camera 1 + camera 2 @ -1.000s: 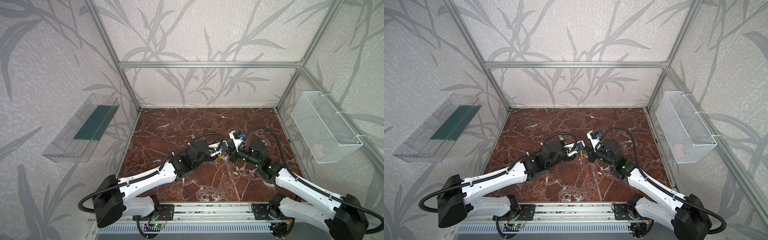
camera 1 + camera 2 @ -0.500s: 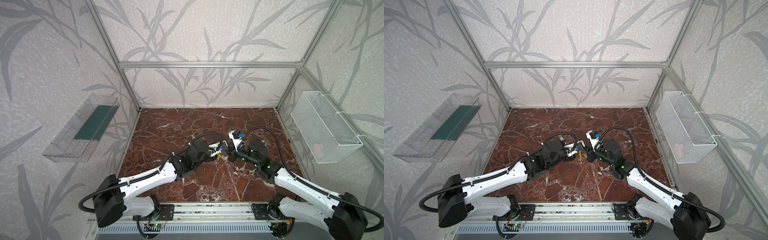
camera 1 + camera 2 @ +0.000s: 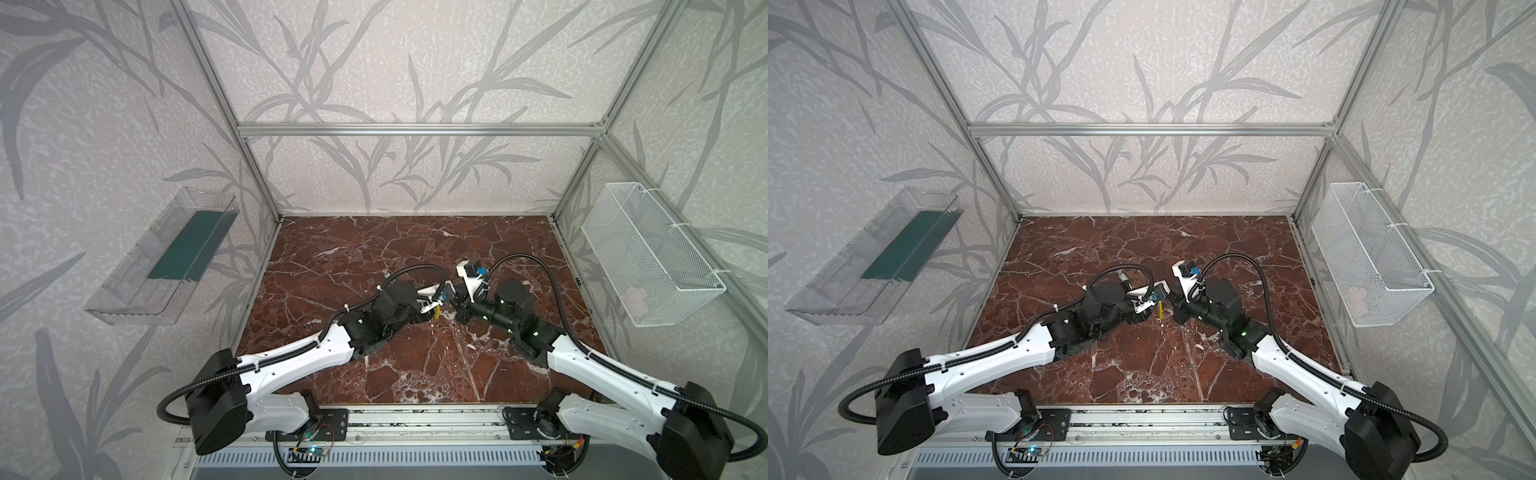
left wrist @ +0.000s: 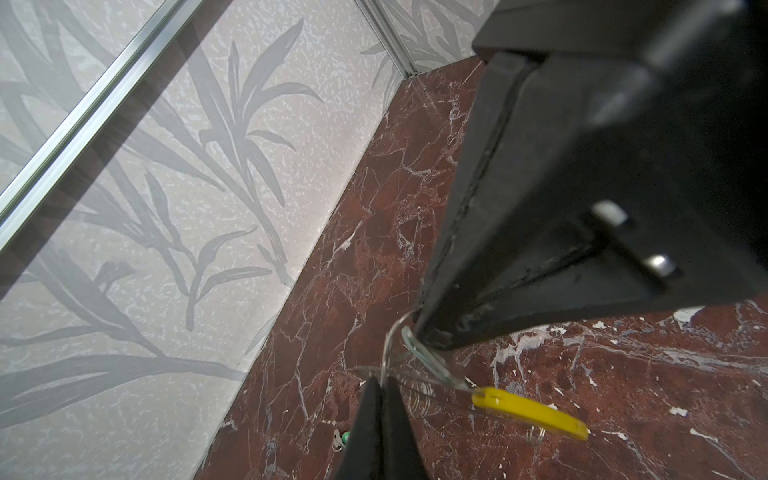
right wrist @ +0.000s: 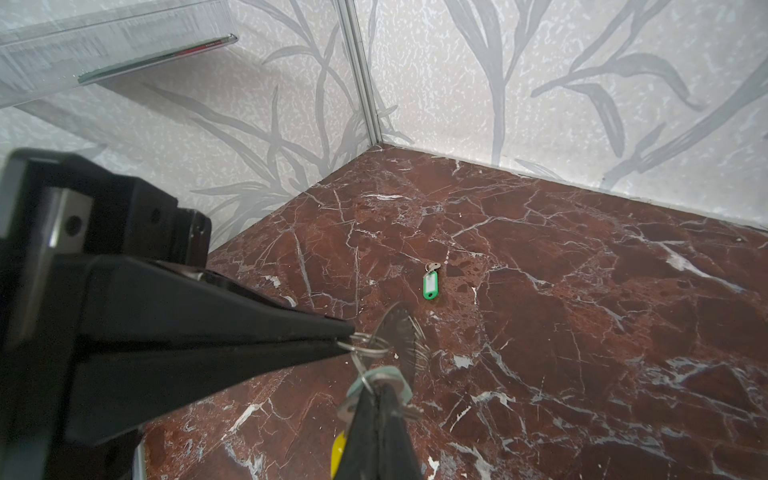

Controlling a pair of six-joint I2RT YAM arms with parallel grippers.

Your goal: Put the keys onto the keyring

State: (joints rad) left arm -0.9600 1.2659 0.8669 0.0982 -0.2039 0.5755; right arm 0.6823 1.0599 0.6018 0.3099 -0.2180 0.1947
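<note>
Meeting near the table [image 3: 374, 249] middle in both top views, the left gripper [image 3: 430, 316] and right gripper [image 3: 457, 311] are being held tip to tip, the yellow sleeve [image 3: 437, 312] dangling between. In the left wrist view, the keyring [image 4: 387, 349] wire is being pinched by the left gripper's pressed-together fingers [image 4: 368, 415]. In the right wrist view, a pale key [image 5: 376, 376] is being pinched by the right gripper; a green key [image 5: 431, 284] is lying toward the back left corner.
</note>
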